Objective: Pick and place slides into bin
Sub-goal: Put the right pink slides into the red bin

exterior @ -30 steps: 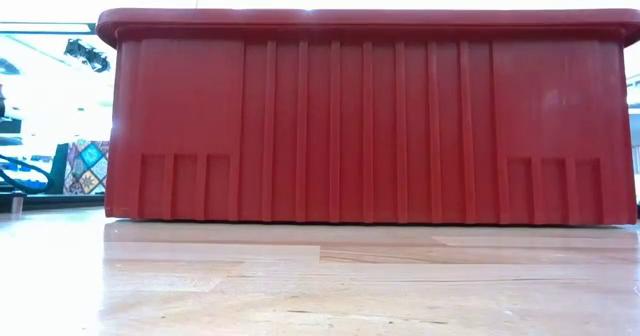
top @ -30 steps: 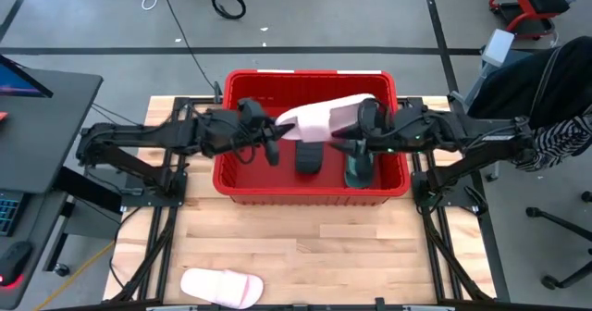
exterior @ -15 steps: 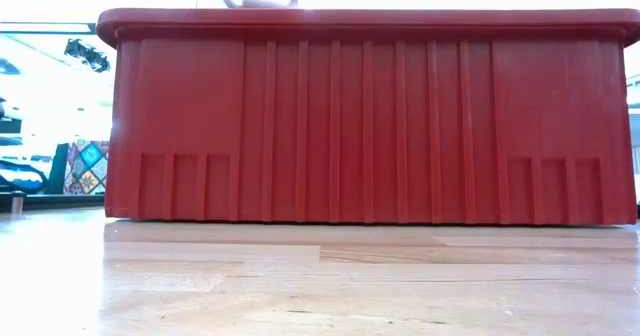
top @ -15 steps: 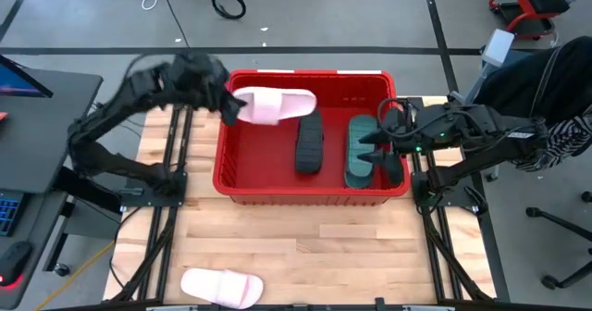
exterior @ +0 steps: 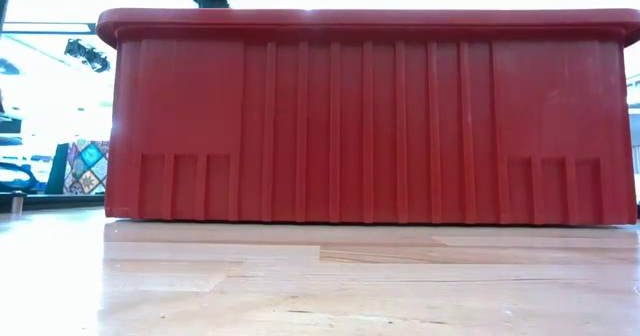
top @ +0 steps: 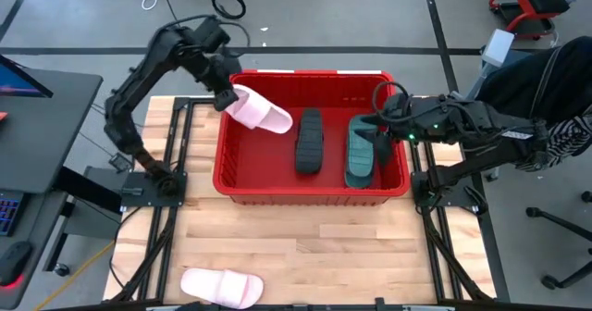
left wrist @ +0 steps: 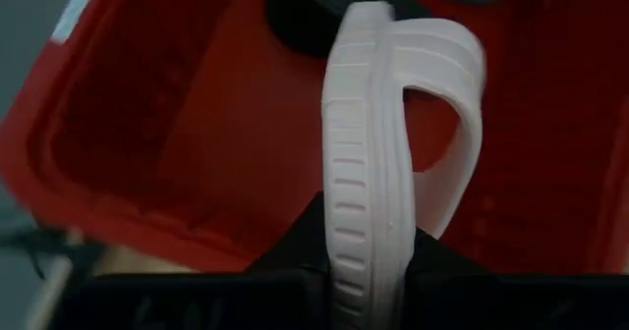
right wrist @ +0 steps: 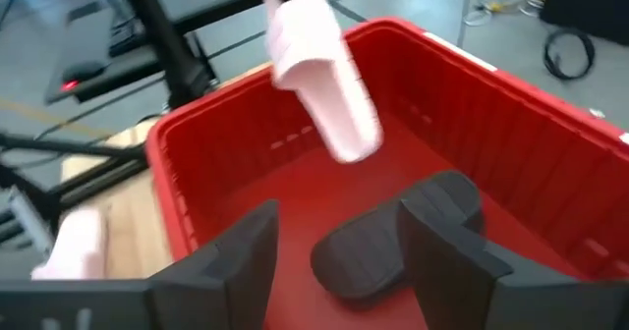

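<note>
The left gripper is hanging over the bin's left rear corner, pinching 1 pale pink slide by its toe end. The slide's long axis is slanting down and inward from the gripper toward the bin floor, its heel over the open left part of the bin, clear of the wall. Just right of it, a black slide and a teal slide are lying lengthwise side by side on the floor. At the bin's right wall the right gripper is waiting with fingers spread, holding nothing. A second pink slide is lying on the table near its front edge, left of centre, so the left arm looks nearer to it.
</note>
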Action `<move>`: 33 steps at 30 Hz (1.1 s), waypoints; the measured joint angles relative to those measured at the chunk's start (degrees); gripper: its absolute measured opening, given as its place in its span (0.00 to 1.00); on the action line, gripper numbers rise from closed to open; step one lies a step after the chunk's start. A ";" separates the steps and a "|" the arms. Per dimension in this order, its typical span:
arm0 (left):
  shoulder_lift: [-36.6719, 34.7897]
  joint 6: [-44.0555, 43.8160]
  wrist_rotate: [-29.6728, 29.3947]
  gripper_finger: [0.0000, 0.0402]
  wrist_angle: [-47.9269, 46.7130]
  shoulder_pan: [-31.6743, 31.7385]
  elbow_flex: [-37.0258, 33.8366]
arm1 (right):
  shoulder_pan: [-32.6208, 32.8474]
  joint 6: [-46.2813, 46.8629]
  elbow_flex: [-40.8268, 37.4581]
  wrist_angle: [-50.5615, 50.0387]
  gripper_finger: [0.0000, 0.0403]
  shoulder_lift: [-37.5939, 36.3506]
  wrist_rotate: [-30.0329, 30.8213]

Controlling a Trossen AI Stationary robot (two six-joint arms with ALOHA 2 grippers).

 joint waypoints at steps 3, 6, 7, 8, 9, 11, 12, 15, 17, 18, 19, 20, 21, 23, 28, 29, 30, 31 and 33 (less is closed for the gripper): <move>2.19 9.57 0.68 0.10 -0.62 0.02 0.02 | -2.39 2.68 0.00 0.09 0.52 0.75 -0.01; 4.67 16.97 0.93 0.10 -0.57 -1.63 -0.02 | -4.36 5.00 0.00 0.07 0.52 1.87 0.00; 5.28 19.37 0.87 0.10 -0.55 -2.21 -0.07 | -4.82 5.72 0.00 0.07 0.52 2.30 0.02; 5.69 21.33 0.90 0.10 -0.57 -2.88 -0.07 | -5.18 6.51 0.00 0.05 0.52 2.71 0.00; 6.00 22.97 0.95 0.10 -0.62 -3.54 -0.05 | -5.50 7.04 0.00 0.07 0.52 3.20 -0.01; 7.04 25.29 0.99 0.10 -0.66 -4.53 0.03 | -5.76 8.11 0.00 0.05 0.52 4.13 -0.06; 7.80 26.25 0.98 0.10 -0.59 -5.03 -0.07 | -5.76 8.41 0.00 0.07 0.52 4.66 -0.06; 9.99 27.64 0.53 0.10 -0.58 -6.48 -0.95 | -5.76 8.47 0.00 0.05 0.52 6.03 -0.12; 10.97 27.75 0.67 0.10 -0.61 -7.30 -1.79 | -5.85 8.47 0.00 0.07 0.52 6.89 -0.14; 11.41 27.74 0.65 0.10 -0.64 -7.66 -2.34 | -6.07 8.48 0.00 0.07 0.52 7.27 -0.18; 12.04 27.74 0.69 0.10 -0.64 -8.05 -2.88 | -6.26 8.52 0.00 0.07 0.52 7.67 -0.23; 12.53 27.72 0.67 0.10 -0.64 -8.43 -3.38 | -6.48 8.54 0.00 0.07 0.52 7.95 -0.43; 13.04 27.71 0.67 0.10 -0.65 -8.78 -3.93 | -6.61 8.56 0.00 0.09 0.52 8.19 -0.52; 13.77 27.67 0.68 0.10 -0.68 -9.50 -5.02 | -7.00 8.56 0.00 0.41 0.52 8.60 -0.55; 16.32 27.64 -0.46 0.10 -0.68 -10.82 -7.90 | -7.68 8.56 0.00 1.96 0.52 9.11 -0.68; 16.82 27.60 -0.92 0.10 -0.59 -10.93 -8.31 | -7.66 8.56 0.00 1.87 0.52 9.13 -0.68; 17.09 27.59 -1.11 0.10 -0.21 -10.83 -8.71 | -7.66 8.56 0.00 1.82 0.52 9.13 -0.68; 17.59 27.51 -1.08 0.10 -0.40 -10.61 -8.93 | -7.66 8.56 0.00 1.86 0.52 9.13 -0.70; 19.09 26.92 -2.31 0.10 0.49 -10.43 -9.01 | -7.66 8.56 0.00 1.84 0.52 9.13 -0.70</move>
